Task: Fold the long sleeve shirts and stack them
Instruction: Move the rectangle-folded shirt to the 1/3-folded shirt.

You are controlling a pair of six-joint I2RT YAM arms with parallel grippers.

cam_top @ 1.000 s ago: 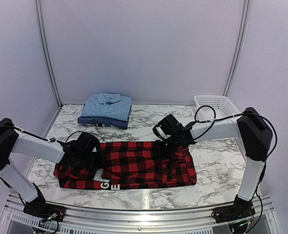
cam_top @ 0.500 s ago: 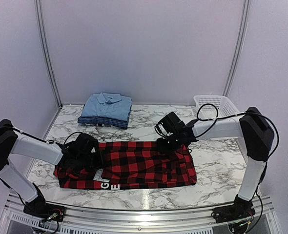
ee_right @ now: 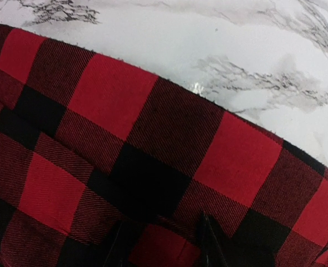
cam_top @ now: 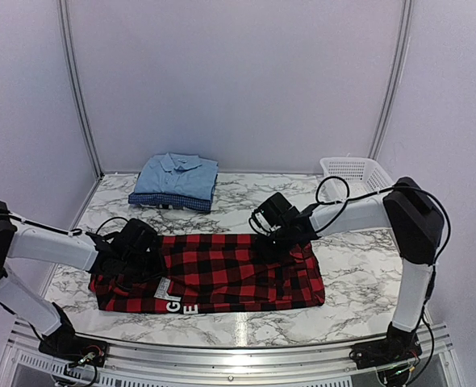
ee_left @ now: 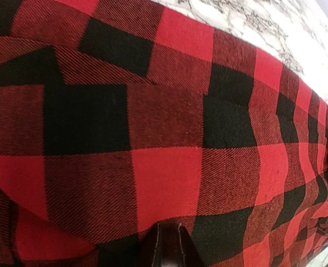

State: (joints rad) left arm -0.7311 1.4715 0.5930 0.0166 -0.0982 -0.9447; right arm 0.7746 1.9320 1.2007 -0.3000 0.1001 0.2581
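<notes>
The red-and-black plaid shirt [cam_top: 222, 274] lies flat across the near middle of the table, its white letters [cam_top: 173, 306] at the front edge. My left gripper [cam_top: 135, 248] is low on the shirt's left part; in the left wrist view its fingers [ee_left: 157, 247] stand close together, tips in the plaid cloth [ee_left: 164, 139]. My right gripper [cam_top: 281, 235] is at the shirt's far right edge; its fingers [ee_right: 208, 239] are partly closed with a fold of plaid cloth [ee_right: 164, 245] between them. The light blue collared shirt [cam_top: 177, 173] lies folded on the dark blue checked one [cam_top: 169, 201] at the back left.
A white mesh basket [cam_top: 355, 176] stands at the back right corner. Bare marble table [cam_top: 359, 258] shows to the right of the plaid shirt and between it and the folded stack. Walls close in on three sides.
My left gripper has shifted slightly to the left over the plaid shirt. The shirt's outline has not visibly moved.
</notes>
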